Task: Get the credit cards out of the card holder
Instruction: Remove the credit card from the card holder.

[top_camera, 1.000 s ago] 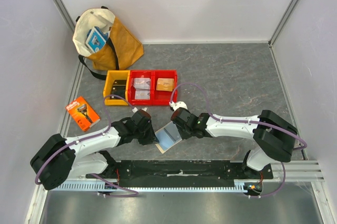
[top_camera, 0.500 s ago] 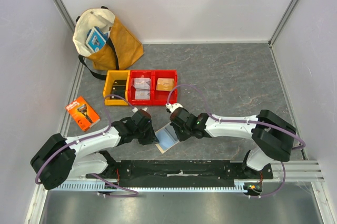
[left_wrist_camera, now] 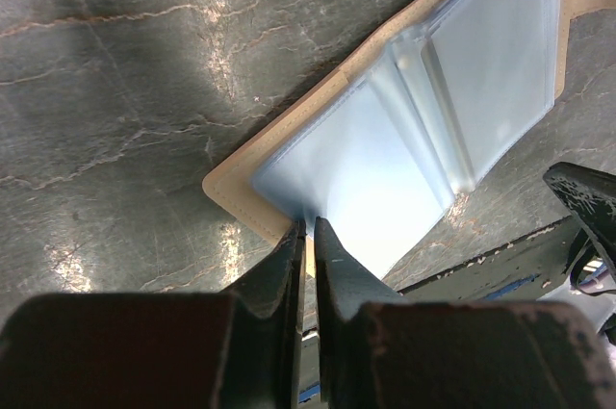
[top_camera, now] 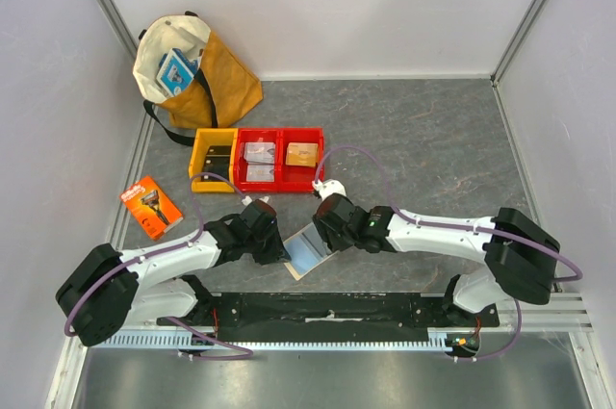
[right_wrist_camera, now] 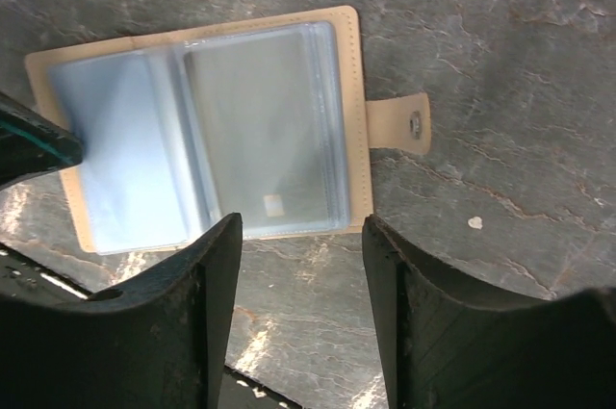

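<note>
Right tool has just gone from clenched to released and hangs empty over the long edge of the beige-tan folding card holder with clear blue-grey sleeves, which lies open on the grey desk. Left tool stays clenched on the holder's sleeve corner. The pale grey plastic card still sits in the tab-side sleeve, so the pull likely missed and a regrip is needed.

One card holder between the two sets of jaws; beyond them one yellow bin, two red bins, one bag; left, one razor package
</note>
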Robot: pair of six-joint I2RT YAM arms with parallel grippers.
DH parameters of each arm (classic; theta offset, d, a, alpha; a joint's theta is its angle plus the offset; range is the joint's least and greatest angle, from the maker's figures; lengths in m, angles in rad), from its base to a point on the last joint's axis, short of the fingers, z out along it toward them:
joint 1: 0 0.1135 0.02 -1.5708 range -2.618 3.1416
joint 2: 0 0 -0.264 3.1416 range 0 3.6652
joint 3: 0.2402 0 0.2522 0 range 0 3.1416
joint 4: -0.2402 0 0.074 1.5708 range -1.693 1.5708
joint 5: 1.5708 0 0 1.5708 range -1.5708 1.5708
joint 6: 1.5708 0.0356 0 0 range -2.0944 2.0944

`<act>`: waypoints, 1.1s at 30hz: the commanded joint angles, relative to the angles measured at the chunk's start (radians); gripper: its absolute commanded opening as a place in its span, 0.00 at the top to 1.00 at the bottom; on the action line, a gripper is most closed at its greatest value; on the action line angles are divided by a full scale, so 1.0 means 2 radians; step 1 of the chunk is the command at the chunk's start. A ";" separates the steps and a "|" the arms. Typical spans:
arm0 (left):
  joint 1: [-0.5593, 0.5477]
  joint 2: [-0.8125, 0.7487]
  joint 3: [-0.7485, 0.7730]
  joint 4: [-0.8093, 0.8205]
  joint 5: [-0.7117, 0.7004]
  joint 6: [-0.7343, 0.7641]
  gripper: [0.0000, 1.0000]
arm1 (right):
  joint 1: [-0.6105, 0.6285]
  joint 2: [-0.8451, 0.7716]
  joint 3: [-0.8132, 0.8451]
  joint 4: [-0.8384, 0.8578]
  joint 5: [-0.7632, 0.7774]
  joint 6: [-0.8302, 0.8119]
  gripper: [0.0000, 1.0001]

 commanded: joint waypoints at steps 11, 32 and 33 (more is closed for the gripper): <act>-0.010 0.008 0.003 -0.008 -0.003 0.018 0.87 | 0.000 0.041 -0.002 0.007 0.009 0.018 0.48; -0.011 0.009 0.006 -0.008 -0.003 0.019 0.87 | 0.000 0.060 -0.007 0.004 -0.011 0.023 0.69; -0.011 0.009 0.006 -0.008 -0.003 0.019 0.87 | 0.000 0.060 -0.006 0.004 -0.011 0.022 0.71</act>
